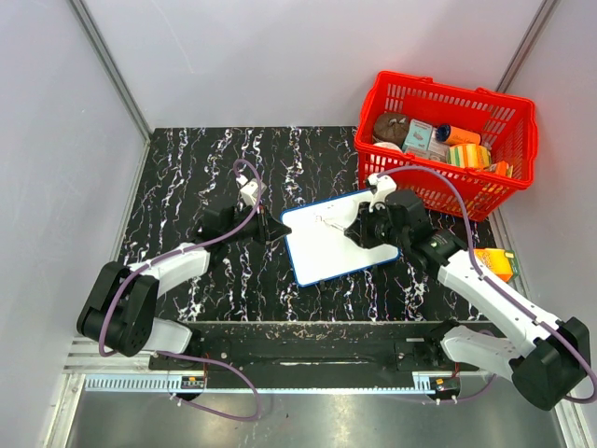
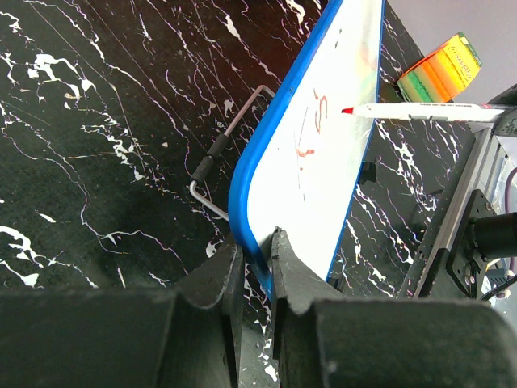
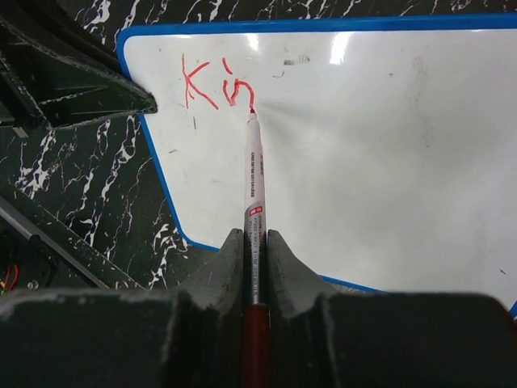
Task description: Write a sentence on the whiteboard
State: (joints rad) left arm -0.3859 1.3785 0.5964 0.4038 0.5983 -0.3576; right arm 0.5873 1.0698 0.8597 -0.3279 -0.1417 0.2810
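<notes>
The whiteboard point(image 1: 338, 238) with a thin blue frame is held at a tilt above the black marbled table; it also shows in the left wrist view point(image 2: 323, 153) and the right wrist view point(image 3: 380, 153). My left gripper point(image 2: 257, 250) is shut on the board's left edge point(image 1: 280, 229). My right gripper point(image 3: 255, 238) is shut on a white marker with a red tip point(image 3: 254, 162), whose tip touches the board. The sentence point(image 3: 216, 85) reads "Ki" plus a started stroke in red, near the board's top left corner. The marker also shows in the left wrist view point(image 2: 428, 111).
A red basket point(image 1: 446, 140) with several packaged items stands at the back right, just behind the board. An orange-green crayon box point(image 1: 492, 263) lies right of the right arm. A thin wire stand point(image 2: 230, 145) lies by the board's edge.
</notes>
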